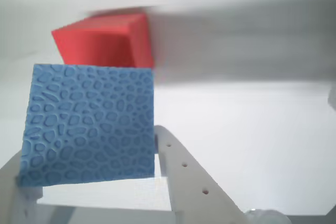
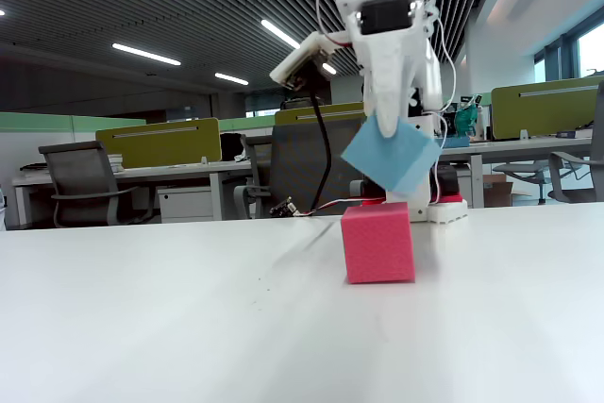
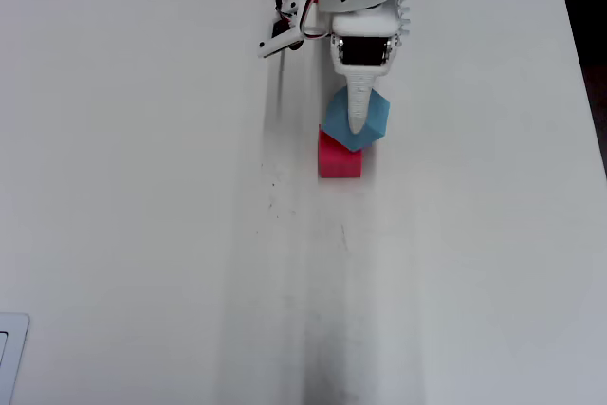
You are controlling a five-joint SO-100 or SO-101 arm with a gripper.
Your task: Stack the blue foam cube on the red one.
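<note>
The red foam cube (image 2: 377,243) stands on the white table (image 2: 189,309). My gripper (image 2: 392,143) is shut on the blue foam cube (image 2: 392,158) and holds it tilted in the air just above and slightly behind the red cube. In the wrist view the blue cube (image 1: 89,124) fills the left side between the white fingers (image 1: 184,166), with the red cube (image 1: 105,40) beyond it. In the overhead view the blue cube (image 3: 372,120) overlaps the far edge of the red cube (image 3: 338,163), and a white finger (image 3: 358,106) lies across it.
The arm's base and cables (image 3: 275,7) sit at the table's far edge in the overhead view. A white object (image 3: 9,339) shows at the lower left corner. Office desks and chairs (image 2: 85,181) stand behind the table.
</note>
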